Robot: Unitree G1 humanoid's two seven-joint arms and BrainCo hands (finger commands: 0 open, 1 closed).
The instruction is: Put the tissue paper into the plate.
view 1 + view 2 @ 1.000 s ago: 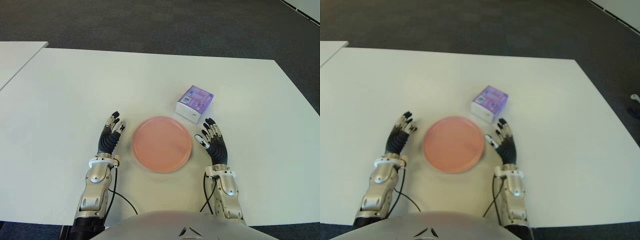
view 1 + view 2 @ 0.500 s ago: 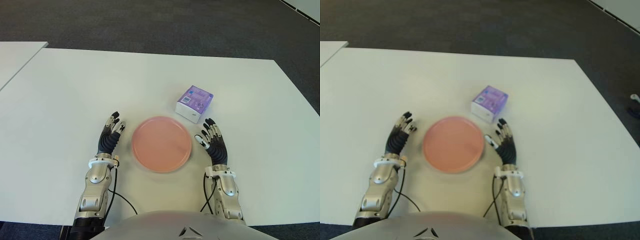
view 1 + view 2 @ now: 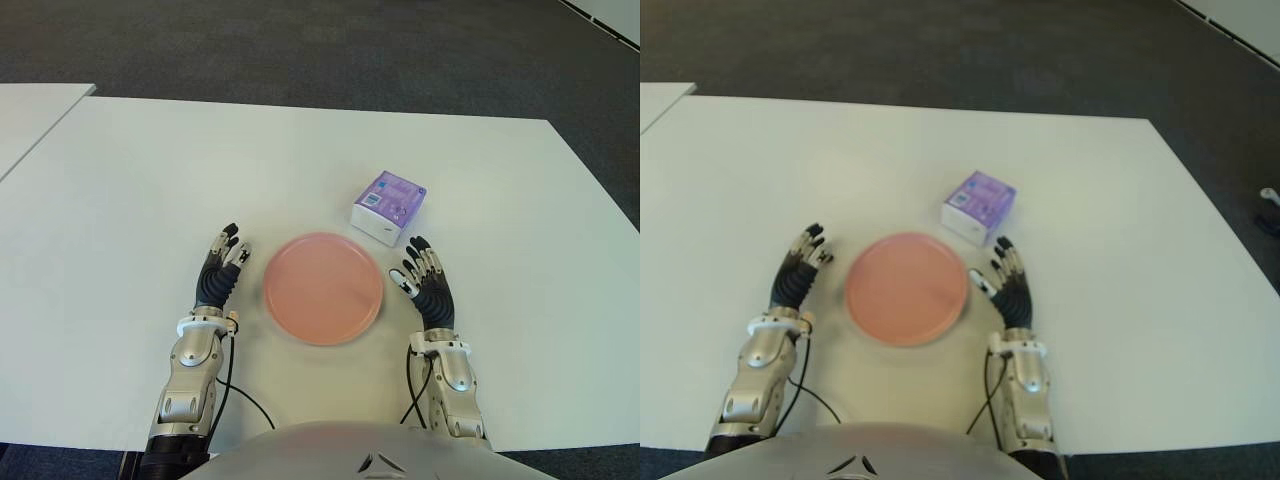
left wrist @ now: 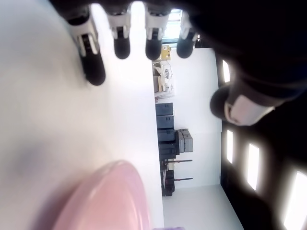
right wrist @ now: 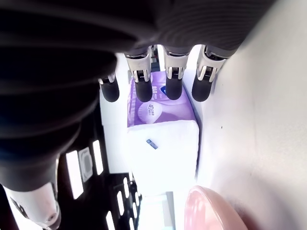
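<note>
No visible change from half a second ago: both hands, plate and pack sit just where they were. Left hand (image 3: 220,270) on edge on the white table (image 3: 120,180), just left of the pink plate (image 3: 323,288), fingers (image 4: 122,45) stretched out and relaxed, holding nothing. Plate bare, nothing on it, lying between the two hands. Right hand (image 3: 427,285) just right of the plate, fingers (image 5: 173,84) likewise extended and loose, gripping nothing. Purple-and-white tissue pack (image 3: 389,207) on the table beyond the plate's far right edge, just ahead of the right fingertips, apart from them and outside the plate.
</note>
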